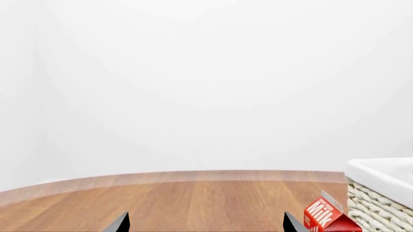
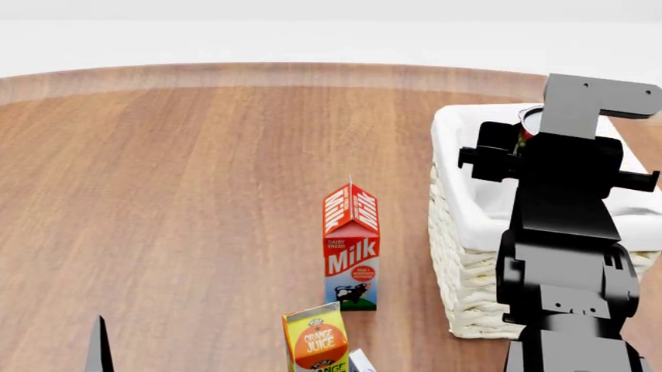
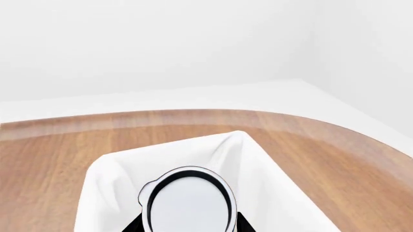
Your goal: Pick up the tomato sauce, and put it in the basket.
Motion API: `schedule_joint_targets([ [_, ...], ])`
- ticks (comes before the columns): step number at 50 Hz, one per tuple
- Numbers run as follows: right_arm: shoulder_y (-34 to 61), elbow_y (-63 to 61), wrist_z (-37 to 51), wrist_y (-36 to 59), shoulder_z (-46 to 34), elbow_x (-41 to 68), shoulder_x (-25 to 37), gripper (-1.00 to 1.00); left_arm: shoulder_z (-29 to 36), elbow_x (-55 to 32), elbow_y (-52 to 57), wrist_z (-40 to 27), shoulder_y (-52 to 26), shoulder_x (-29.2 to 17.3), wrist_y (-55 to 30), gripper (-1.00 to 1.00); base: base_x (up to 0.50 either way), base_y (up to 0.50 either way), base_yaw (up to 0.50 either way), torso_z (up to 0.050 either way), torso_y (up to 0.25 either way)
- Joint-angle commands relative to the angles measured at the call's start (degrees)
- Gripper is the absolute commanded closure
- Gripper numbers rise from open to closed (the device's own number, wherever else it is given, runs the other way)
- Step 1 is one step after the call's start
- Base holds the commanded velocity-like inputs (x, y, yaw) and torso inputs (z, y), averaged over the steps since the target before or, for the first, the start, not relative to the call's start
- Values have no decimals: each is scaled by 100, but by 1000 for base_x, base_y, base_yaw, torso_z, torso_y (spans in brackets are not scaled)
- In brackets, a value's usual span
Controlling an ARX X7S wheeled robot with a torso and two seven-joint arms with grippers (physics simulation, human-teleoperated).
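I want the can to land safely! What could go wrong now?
The right tool holds the tomato can over the basket, apparently above the floor of it. Let go from there, it could bounce or tip over inside. The arm is close to the basket's rim, so it might bump the basket towards the milk carton beside it.

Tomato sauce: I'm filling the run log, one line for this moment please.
right gripper shut on tomato sauce | over basket | not released | left gripper open, idle

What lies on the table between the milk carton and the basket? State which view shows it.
Nothing: in the head view only bare wooden table separates the milk carton from the basket.
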Motion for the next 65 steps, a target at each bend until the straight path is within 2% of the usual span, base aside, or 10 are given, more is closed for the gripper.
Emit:
schedule_joint_targets([
  [1,-119,-1,-68,57,68,-149,-5,100,36,-9,-37,-21,-17,-17,9,-100,0,0,0,0,0],
  [25,-253,-1,-131,132,179,-145,-9,100,87,-27,-67,-60,-43,-56,10,-100,0,0,0,0,0],
  [26,-254,-1,-139,129,186,-144,-11,-100,86,-29,-69,-63,-43,-57,11,-100,0,0,0,0,0],
  [41,-226,-1,-206,18,220,-149,-34,-100,114,-33,-58,-95,-46,-81,11,-100,0,0,0,0,0],
  [56,79,-2,-545,-1342,357,-119,-171,-100,134,-46,-77,-122,-73,-99,11,-100,0,0,0,0,0],
  [60,260,-10,-870,-1833,425,-16,-221,-100,145,-40,-74,-133,-69,-104,14,-100,0,0,0,0,0],
  [62,143,-529,-1031,-1664,447,49,-247,-100,151,-36,-72,-137,-68,-107,17,-100,0,0,0,0,0],
  [63,-374,-1388,-1090,-920,471,138,-283,-100,155,-30,-66,-141,-64,-110,18,-100,0,0,0,0,0],
  [65,-804,-3107,-1124,-145,489,237,-305,-100,153,-37,-58,-145,-62,-116,17,-100,0,0,0,0,0],
])
